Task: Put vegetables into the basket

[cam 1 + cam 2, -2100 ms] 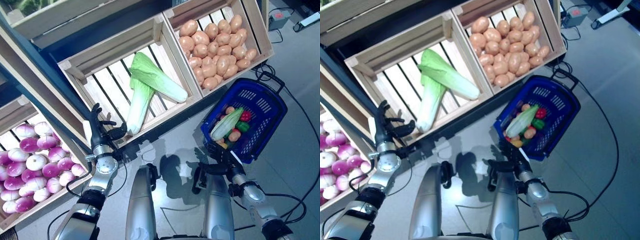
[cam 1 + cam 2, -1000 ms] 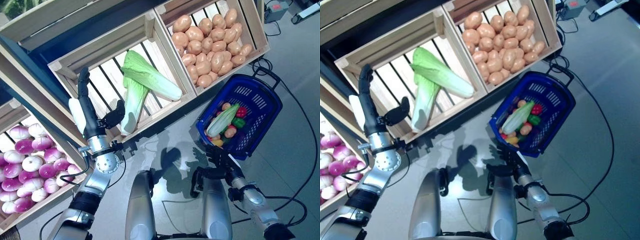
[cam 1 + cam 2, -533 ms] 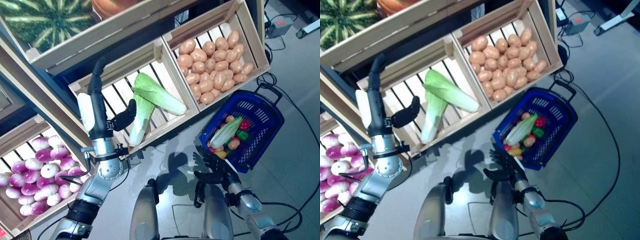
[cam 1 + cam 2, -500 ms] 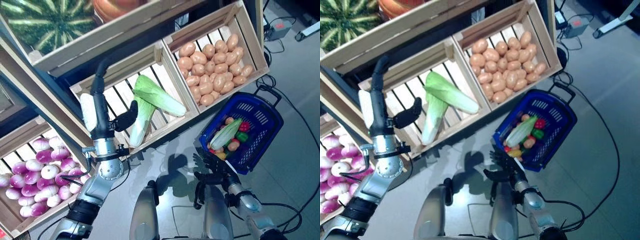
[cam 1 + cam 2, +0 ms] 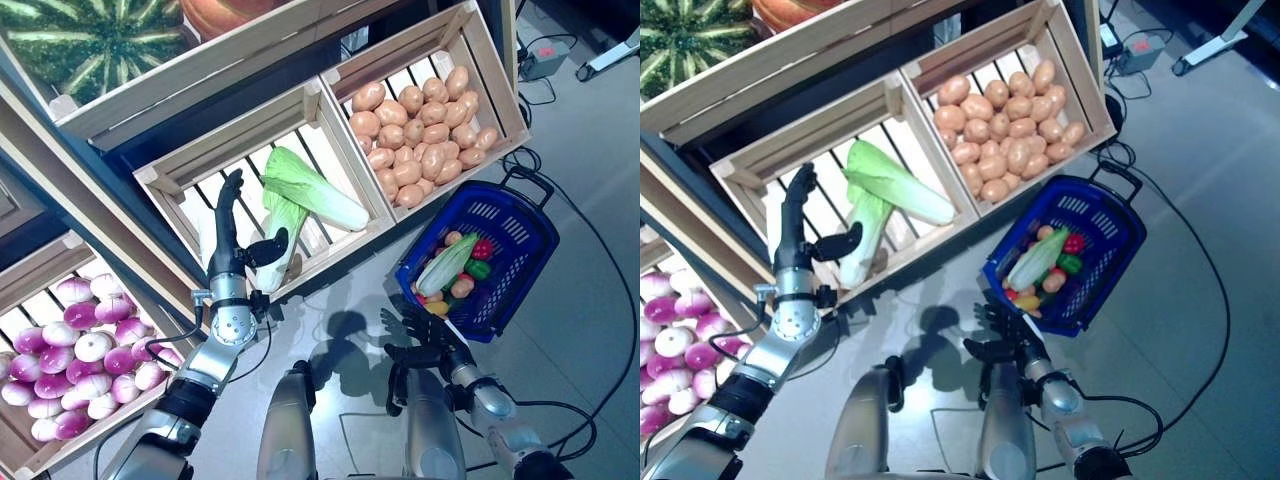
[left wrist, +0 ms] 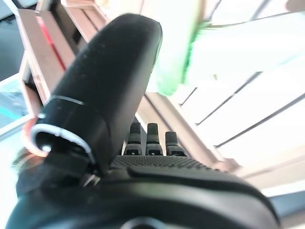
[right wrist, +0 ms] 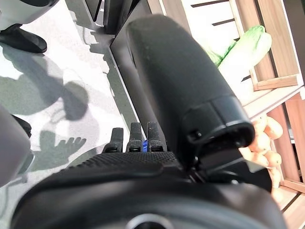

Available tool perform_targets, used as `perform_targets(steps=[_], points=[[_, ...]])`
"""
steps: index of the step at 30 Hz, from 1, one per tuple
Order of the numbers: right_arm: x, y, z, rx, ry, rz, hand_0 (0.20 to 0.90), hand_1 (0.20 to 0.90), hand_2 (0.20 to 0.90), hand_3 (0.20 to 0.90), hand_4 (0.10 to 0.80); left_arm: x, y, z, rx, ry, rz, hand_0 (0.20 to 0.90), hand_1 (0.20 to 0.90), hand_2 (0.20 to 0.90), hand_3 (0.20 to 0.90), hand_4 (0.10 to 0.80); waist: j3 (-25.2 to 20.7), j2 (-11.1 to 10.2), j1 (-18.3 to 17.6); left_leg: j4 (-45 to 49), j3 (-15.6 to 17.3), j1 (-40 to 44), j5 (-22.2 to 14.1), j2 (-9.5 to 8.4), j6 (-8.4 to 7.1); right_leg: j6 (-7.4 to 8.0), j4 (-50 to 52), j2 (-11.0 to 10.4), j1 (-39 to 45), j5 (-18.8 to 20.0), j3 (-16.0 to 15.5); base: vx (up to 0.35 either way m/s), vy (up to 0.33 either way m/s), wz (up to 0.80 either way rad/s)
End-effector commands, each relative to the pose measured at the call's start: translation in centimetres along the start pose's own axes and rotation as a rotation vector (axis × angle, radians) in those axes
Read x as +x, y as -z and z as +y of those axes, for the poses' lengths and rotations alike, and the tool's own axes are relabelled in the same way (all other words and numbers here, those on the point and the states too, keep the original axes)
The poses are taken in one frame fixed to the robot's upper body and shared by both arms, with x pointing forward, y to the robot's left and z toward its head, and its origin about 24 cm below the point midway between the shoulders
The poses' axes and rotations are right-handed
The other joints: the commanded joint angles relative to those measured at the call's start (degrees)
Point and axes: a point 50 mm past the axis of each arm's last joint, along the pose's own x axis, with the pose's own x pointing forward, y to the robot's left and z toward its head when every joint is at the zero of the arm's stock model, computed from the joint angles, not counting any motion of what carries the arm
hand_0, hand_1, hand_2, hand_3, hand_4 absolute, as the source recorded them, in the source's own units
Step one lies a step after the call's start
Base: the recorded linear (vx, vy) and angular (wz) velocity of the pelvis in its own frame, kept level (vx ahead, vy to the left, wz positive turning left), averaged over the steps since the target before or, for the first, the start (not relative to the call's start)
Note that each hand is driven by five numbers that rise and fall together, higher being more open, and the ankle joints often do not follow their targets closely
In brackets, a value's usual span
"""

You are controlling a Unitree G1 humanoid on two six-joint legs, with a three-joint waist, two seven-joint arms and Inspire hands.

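Observation:
My left hand (image 5: 229,258) is open, its fingers straight up over the slats of the middle wooden crate (image 5: 160,183). Its thumb (image 5: 268,247) reaches to the lower end of a green-and-white cabbage (image 5: 283,222); a second cabbage (image 5: 316,188) lies across that one. The left wrist view shows the thumb (image 6: 105,86) and the cabbage (image 6: 177,43) just past it. The blue basket (image 5: 533,218) stands on the floor at the right, holding a pale green cabbage (image 5: 447,263), a red pepper (image 5: 483,248), a green pepper (image 5: 478,269) and small round orange vegetables. My right hand (image 5: 423,336) is open, low beside the basket's near corner.
The wooden stand holds tilted crates: a crate of potatoes (image 5: 420,105) right of the cabbage crate, a crate of purple-white bulbs (image 5: 75,350) lower left, an upper shelf (image 5: 150,85). Grey floor (image 5: 590,330) spreads to the right, with a black box (image 5: 545,55) at the far right.
My left hand has risen and moved right inside the cabbage crate, so its thumb is now at the lower cabbage. The camera has shifted slightly. The right hand has stayed by the basket.

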Motion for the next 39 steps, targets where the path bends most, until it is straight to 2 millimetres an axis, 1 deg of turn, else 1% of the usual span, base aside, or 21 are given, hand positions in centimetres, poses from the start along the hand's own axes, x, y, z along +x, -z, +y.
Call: perform_targets(steps=[1, 3, 4, 11, 12, 13, 19, 23, 26, 31, 33, 39], points=[[0.1, -1.7, 0.4, 0.004, -0.01, -0.102, 0.9, 0.9, 0.9, 0.9, 0.8, 2.5, -3.5, 1.5, -0.079, -0.142, -0.149, 0.9, 0.9, 0.9, 0.9, 0.8, -0.49, -0.44, -0.19, 0.01, -0.53, -2.75, 4.05, 0.19, 1.17, 1.09, -0.67, -2.93, -0.87, 7.68, 1.44, -0.036, 0.02, -0.05], [0.2, -1.9, 0.3, 0.002, -0.009, -0.107, 0.9, 0.9, 0.9, 0.9, 0.8, 2.8, -3.5, 1.7, -0.072, -0.157, -0.15, 0.9, 0.9, 0.9, 0.9, 0.8, -0.3, -0.43, -0.27, 0.88, -0.69, -3.59, 3.76, 0.3, 1.17, 1.0, 0.33, -2.97, -1.82, 7.33, 1.6, -0.062, 0.022, 0.02], [0.4, -2.4, 0.1, -0.004, -0.007, -0.118, 0.9, 0.9, 0.9, 0.9, 0.8, 3.3, -3.6, 2.0, -0.069, -0.18, -0.15, 0.9, 0.9, 0.9, 0.9, 0.8, 0.22, -0.5, -0.43, 2.76, -1.11, -5.2, 3.18, 0.39, 1.0, 0.79, 2.04, -2.91, -3.48, 6.77, 1.96, -0.095, 0.032, 0.03], [1.0, -3.6, -0.6, -0.015, 0.015, -0.146, 0.9, 0.9, 0.9, 0.9, 0.8, 4.4, -3.3, 2.1, -0.053, -0.192, -0.097, 0.9, 0.9, 0.9, 0.9, 0.8, 1.41, -0.53, -0.64, 7.99, -2.39, -9.87, 1.34, 0.53, 1.0, 0.33, 6.55, -2.88, -8.23, 5.23, 3.0, -0.066, 0.013, 0.01], [1.2, -3.9, -0.7, -0.018, 0.018, -0.156, 0.9, 0.9, 0.9, 0.9, 0.8, 4.6, -3.0, 2.0, -0.059, -0.186, -0.07, 0.9, 0.9, 0.9, 0.9, 0.8, 1.94, -0.54, -0.75, 10.18, -2.64, -10.4, -0.9, 0.71, 0.71, 0.67, 8.51, -2.74, -8.82, 3.27, 3.49, -0.034, 0.013, -0.05], [1.3, -4.2, -0.8, -0.019, 0.021, -0.163, 0.9, 0.9, 0.9, 0.9, 0.8, 4.8, -2.7, 1.9, -0.064, -0.177, -0.043, 0.9, 0.9, 0.9, 0.9, 0.8, 2.17, -0.55, -0.82, 11.08, -2.71, -11.04, -1.23, 0.77, 0.69, 0.59, 9.1, -2.64, -9.41, 3.07, 3.65, -0.016, 0.009, -0.08], [2.0, -5.7, -0.9, -0.027, 0.035, -0.197, 0.9, 0.9, 0.9, 0.9, 0.8, 5.0, -1.0, 1.1, -0.041, -0.126, 0.067, 0.9, 0.9, 0.9, 0.9, 0.8, 2.86, -0.53, -1.54, 13.86, -2.76, -13.41, -2.29, 1.44, 0.68, 0.27, 11.14, -2.42, -11.83, 2.36, 4.29, -0.058, 0.013, -0.09], [2.3, -6.4, -1.2, -0.033, 0.035, -0.212, 0.9, 0.9, 0.9, 0.9, 0.8, 5.4, -0.2, 1.5, -0.037, -0.122, 0.133, 0.9, 0.9, 0.9, 0.9, 0.8, 3.34, -0.46, -2.07, 15.19, -2.7, -14.41, -2.68, 1.69, 0.63, 0.11, 12.28, -2.35, -12.83, 1.92, 4.6, -0.036, 0.019, -0.02], [2.5, -7.0, -1.3, -0.038, 0.031, -0.227, 0.9, 0.9, 0.9, 0.9, 0.8, 5.9, 0.1, 1.9, -0.057, -0.118, 0.167, 0.9, 0.9, 0.9, 0.9, 0.8, 3.73, -0.47, -2.47, 16.19, -2.59, -15.39, -2.98, 1.77, 0.65, 0.03, 12.98, -2.41, -13.72, 1.73, 4.85, -0.044, 0.016, 0.0], [3.0, -8.5, -1.5, -0.046, 0.037, -0.264, 0.9, 0.9, 0.9, 0.9, 0.8, 7.0, -0.3, 2.0, -0.041, -0.072, 0.189, 0.9, 0.9, 0.9, 0.9, 0.8, 4.41, -0.49, -3.05, 18.2, -2.5, -17.56, -3.35, 1.83, 0.58, 0.03, 14.38, -2.61, -15.84, 1.75, 5.03, -0.069, 0.021, 0.02], [3.4, -9.7, -1.9, -0.048, 0.047, -0.286, 0.9, 0.9, 0.9, 0.9, 0.8, 8.0, -0.2, 3.0, -0.022, -0.089, 0.241, 0.9, 0.9, 0.9, 0.9, 0.8, 4.63, -0.56, -3.52, 19.33, -2.46, -18.8, -3.66, 1.89, 0.53, 0.03, 15.15, -2.79, -17.09, 1.72, 5.15, -0.073, 0.038, 0.02], [3.7, -11.3, -2.8, -0.052, 0.081, -0.305, 0.9, 0.9, 0.9, 0.9, 0.8, 9.6, -0.2, 4.8, -0.038, -0.075, 0.316, 0.9, 0.9, 0.9, 0.9, 0.8, 5.21, -0.86, -4.46, 21.75, -2.09, -21.31, -4.17, 2.58, 0.74, -0.08, 16.89, -3.24, -19.58, 1.66, 5.13, -0.046, 0.041, -0.01]])
